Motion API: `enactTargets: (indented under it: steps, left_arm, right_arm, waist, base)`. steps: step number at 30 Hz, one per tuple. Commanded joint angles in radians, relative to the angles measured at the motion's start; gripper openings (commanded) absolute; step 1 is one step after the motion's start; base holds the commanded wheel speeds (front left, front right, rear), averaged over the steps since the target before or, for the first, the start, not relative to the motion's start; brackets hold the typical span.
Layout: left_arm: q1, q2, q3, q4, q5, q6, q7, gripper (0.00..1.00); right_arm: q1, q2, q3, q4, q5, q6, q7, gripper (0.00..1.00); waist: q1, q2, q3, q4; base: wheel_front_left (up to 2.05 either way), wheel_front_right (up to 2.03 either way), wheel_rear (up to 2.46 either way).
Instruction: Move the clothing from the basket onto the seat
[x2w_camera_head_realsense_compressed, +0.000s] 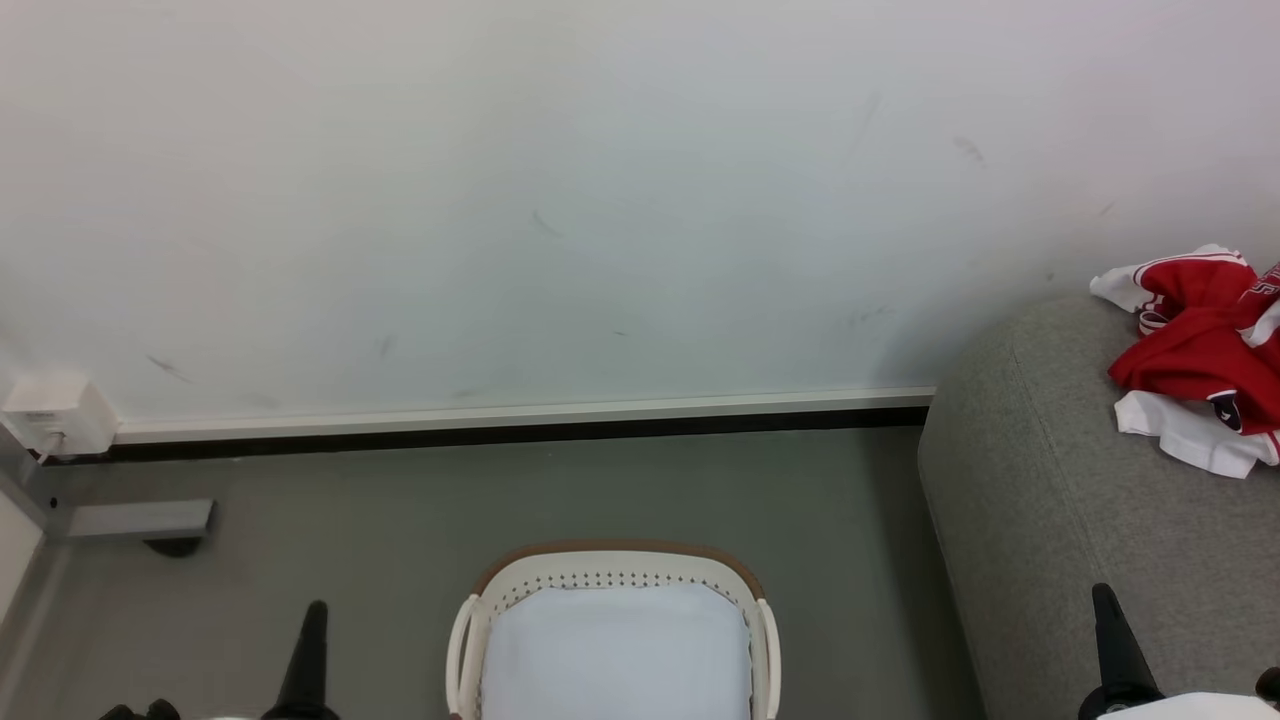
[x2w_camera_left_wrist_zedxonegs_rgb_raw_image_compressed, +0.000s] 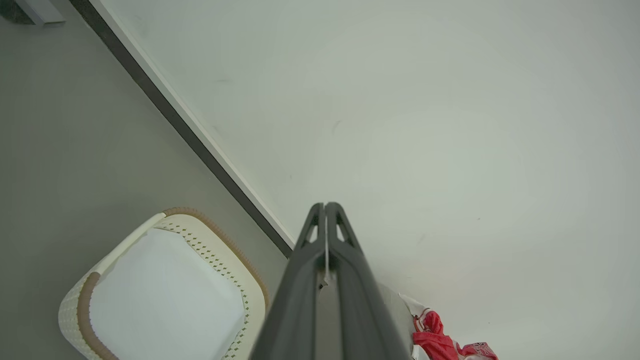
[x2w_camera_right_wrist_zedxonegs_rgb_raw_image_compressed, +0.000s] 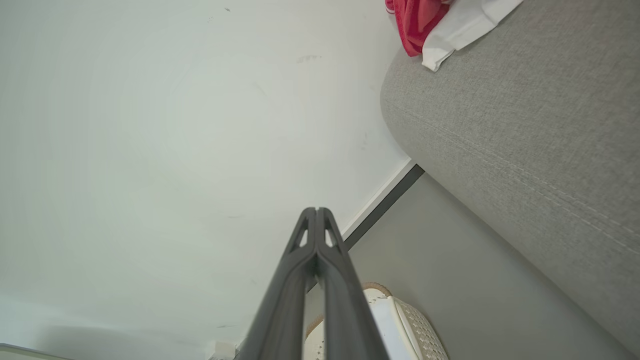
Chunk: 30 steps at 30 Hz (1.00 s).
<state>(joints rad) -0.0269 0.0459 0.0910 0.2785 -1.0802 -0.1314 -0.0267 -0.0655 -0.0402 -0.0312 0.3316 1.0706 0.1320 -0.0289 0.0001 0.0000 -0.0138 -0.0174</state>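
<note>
The clothing (x2w_camera_head_realsense_compressed: 1195, 360), a crumpled heap of red and white sports garments in soft fabric with white trim and stripes, lies at the right edge of the head view on top of the seat (x2w_camera_head_realsense_compressed: 1050, 500), a large light grey upholstered sofa with rounded corners. A white piece spreads flat under the red one and pokes out at the lower side of the pile. This cloth should be light and limp. It will sag and drape from any pinch, and it carries no risk of breakage. Loose folds may trail or slip if only a thin edge is caught. A raised fold or a bunched ridge near the middle of the heap looks like the best place to take hold.

The sofa's weave is coarse and matte, with a stitched seam running along its side in the right wrist view.

The basket (x2w_camera_head_realsense_compressed: 620, 560), a small cream-white plastic laundry basket with perforated walls, side handles and a brown rim, stands on the smooth grey floor (x2w_camera_head_realsense_compressed: 400, 520) at the bottom centre of the head view. Its white lining shows bare in the part that can be seen, so the transfer looks done or nearly so.

The left end effector (x2w_camera_head_realsense_compressed: 312, 625) at lower left and the right end effector (x2w_camera_head_realsense_compressed: 1105, 610) at lower right both have their dark fingers pressed together, gripping nothing. Behind everything stands a scuffed white wall (x2w_camera_head_realsense_compressed: 600, 200) with a pale skirting strip.
</note>
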Motion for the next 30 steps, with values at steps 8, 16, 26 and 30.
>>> enactTargets:
  steps: [8, 16, 26, 30]
  left_arm:
    - [-0.031, 0.007, 0.009, -0.017, -0.096, 0.001, 0.026, 0.00]
    - [-0.040, 0.007, 0.012, -0.020, -0.174, 0.001, 0.046, 0.00]
    - [-0.052, 0.007, 0.015, -0.023, -0.258, 0.001, 0.069, 0.00]
    - [-0.058, 0.007, 0.016, -0.025, -0.295, 0.001, 0.079, 0.00]
  right_arm:
    - [-0.027, -0.011, -0.017, -0.026, 0.100, -0.001, 0.025, 0.00]
    - [-0.032, -0.012, -0.029, -0.037, 0.176, -0.001, 0.046, 0.00]
    - [-0.037, -0.013, -0.042, -0.050, 0.264, -0.002, 0.070, 0.00]
    - [-0.039, -0.013, -0.048, -0.055, 0.298, -0.002, 0.080, 0.00]
  waist:
    - [-0.0001, 0.0000, 0.002, 0.002]
    - [-0.0001, 0.0000, 0.004, 0.004]
    - [-0.0001, 0.0000, 0.007, 0.007]
    - [-0.0001, 0.0000, 0.008, 0.008]
  base:
    - [0.00, 0.00, 0.00]
    - [0.00, 0.00, 0.00]
    - [0.00, 0.00, 0.00]
    - [0.00, 0.00, 0.00]
